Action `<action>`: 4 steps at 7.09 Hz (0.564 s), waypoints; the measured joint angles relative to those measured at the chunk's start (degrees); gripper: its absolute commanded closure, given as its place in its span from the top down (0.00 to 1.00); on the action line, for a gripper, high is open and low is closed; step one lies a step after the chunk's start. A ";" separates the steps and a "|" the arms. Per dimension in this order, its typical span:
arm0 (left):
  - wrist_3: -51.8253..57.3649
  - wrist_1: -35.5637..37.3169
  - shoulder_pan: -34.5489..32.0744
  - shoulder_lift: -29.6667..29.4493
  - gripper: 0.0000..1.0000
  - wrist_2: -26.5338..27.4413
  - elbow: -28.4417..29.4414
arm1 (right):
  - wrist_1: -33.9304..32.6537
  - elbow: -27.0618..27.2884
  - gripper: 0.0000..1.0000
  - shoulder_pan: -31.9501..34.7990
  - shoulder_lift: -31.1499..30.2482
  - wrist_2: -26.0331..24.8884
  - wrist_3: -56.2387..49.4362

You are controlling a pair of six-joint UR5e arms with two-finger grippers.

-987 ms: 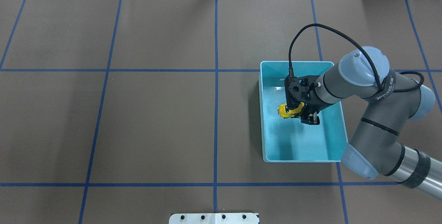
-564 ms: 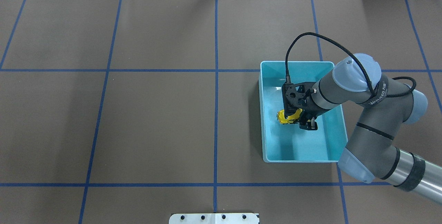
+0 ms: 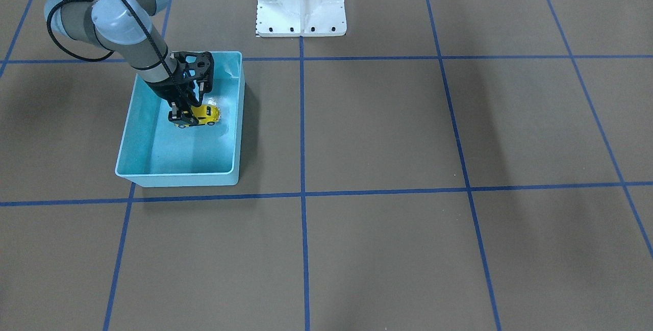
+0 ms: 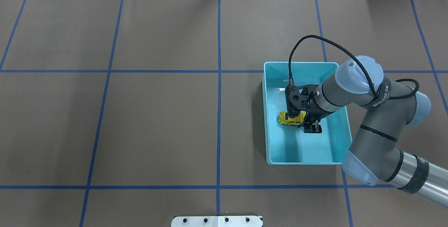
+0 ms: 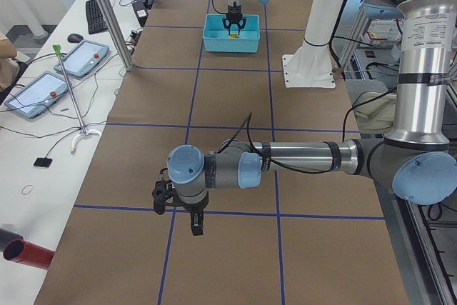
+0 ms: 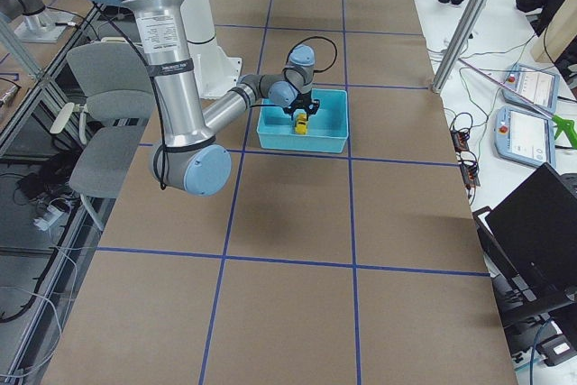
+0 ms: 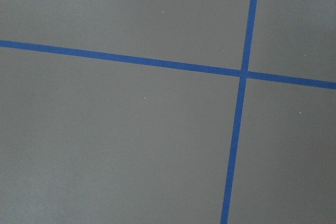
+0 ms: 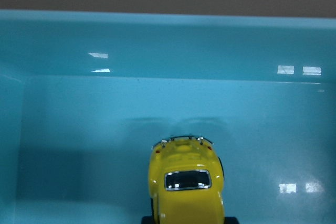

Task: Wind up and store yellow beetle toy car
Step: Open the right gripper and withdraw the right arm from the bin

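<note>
Now counting one yellow beetle toy car [image 4: 285, 118], sitting low inside one light-blue bin [image 4: 304, 146], near the bin's middle. Lets go of the car with the one right gripper [image 4: 302, 121], reaching down into the bin. Hangs the one left gripper [image 5: 196, 228] well apart from the bin, over brown table [image 5: 214, 105]; cannot tell whether spread or pressed together.

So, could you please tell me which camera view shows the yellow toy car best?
The right wrist view: the toy car sits large at lower centre, window and body sharp, though cropped below. Overhead and front-facing views show it small, partly covered; the side views, only a yellow speck.
</note>
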 measured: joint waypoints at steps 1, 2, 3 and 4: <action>0.00 0.00 0.00 0.00 1.00 0.00 0.00 | 0.03 0.42 1.00 1.10 0.32 1.02 0.07; 0.00 0.00 0.00 0.00 1.00 0.02 0.00 | -0.44 1.52 1.00 3.48 1.27 3.59 0.84; 0.00 0.00 0.00 0.01 1.00 0.05 0.00 | -1.88 3.70 1.00 7.52 2.30 6.88 3.90; 0.00 0.00 0.00 0.05 1.00 0.07 0.00 | -3.34 5.85 1.00 13.07 2.77 10.10 10.86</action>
